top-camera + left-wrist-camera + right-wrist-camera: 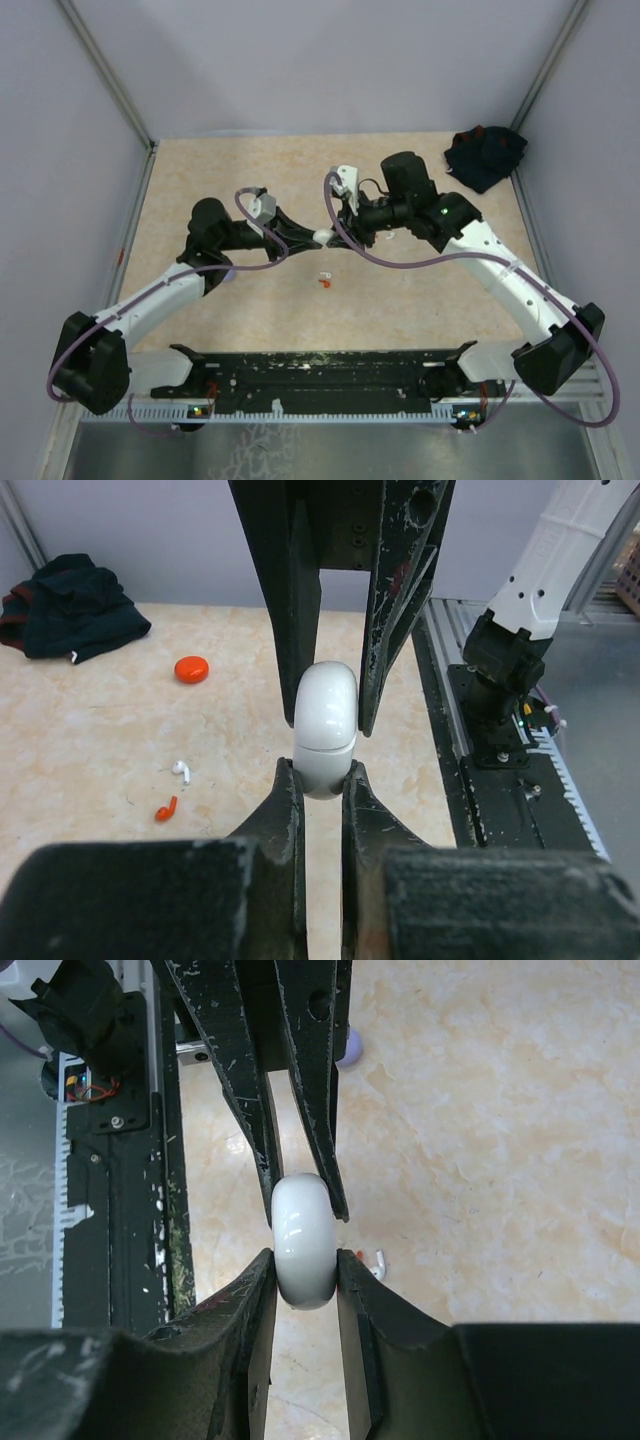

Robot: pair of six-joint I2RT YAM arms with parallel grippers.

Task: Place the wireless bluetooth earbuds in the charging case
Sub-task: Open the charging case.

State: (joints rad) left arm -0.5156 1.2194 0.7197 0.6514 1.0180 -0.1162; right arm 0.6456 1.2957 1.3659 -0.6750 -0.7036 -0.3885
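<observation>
While the white earbud [181, 771] and the red earbud [165, 810] are lying close together on the table [90, 730], apart from the white charging case [325, 730], the left gripper [321, 780] and right gripper [304, 1260] are both pinching that case from opposite ends. An orange case [191, 668] and a dark cloth [70, 605] are sitting farther from the charging case than the earbuds.

Glossy white plastic case [325, 720], scuffed matt black fingers [285, 820], smooth marbled tabletop [100, 740].

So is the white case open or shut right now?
Shut: the white case shows only a thin seam, no gap, with left gripper and right gripper pinching it.
</observation>
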